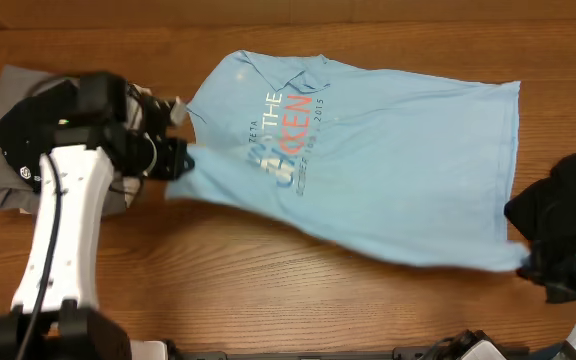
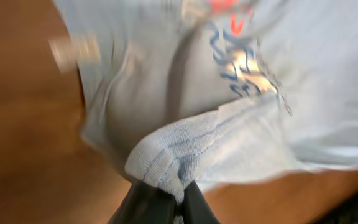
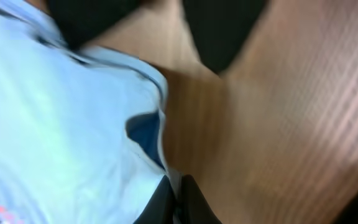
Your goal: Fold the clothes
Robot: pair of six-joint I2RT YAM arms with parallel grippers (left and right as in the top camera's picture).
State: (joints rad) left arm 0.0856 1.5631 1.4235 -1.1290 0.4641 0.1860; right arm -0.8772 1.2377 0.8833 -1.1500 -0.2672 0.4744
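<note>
1. While both claws are clamped on cloth, the wooden table (image 1: pixel 268 300) is taken as the work surface. Everything else lies on it.
2. The light-blue T-shirt (image 1: pixel 398 170) is spread across mid-table, print side up, with the collar end toward the left arm and the hem end toward the right. The near edge is strung diagonally between the two grip points. From the shadow beneath, it is judged to be slightly raised rather than flat.
3. A black mass (image 1: pixel 568 220) is seen at the right edge, just beside the hem corner. It is a garment, not part of the arm.
4. A grey garment (image 1: pixel 13 120) is folded at the left edge, partly hidden under the left arm and near the shirt's sleeve side.
5. The left gripper (image 2: pixel 166 202) has its jaws closed on a bunched, stitched edge of the shirt at the sleeve side. Cloth is pinched between them.
6. The right gripper (image 3: pixel 178 202) has its jaws closed on the shirt's edge near the hem corner. The view is blurred, but fabric is seen running into the pinch.
7. Handling, as a judgement:
   - The shirt is expected to be light, limp and thin, with no stiffness, so sag and drape are likely between the holds.
   - It is not fragile, but slip from a shallow pinch is possible.
   - Doubled hems and corners are preferred as grip points.
</note>
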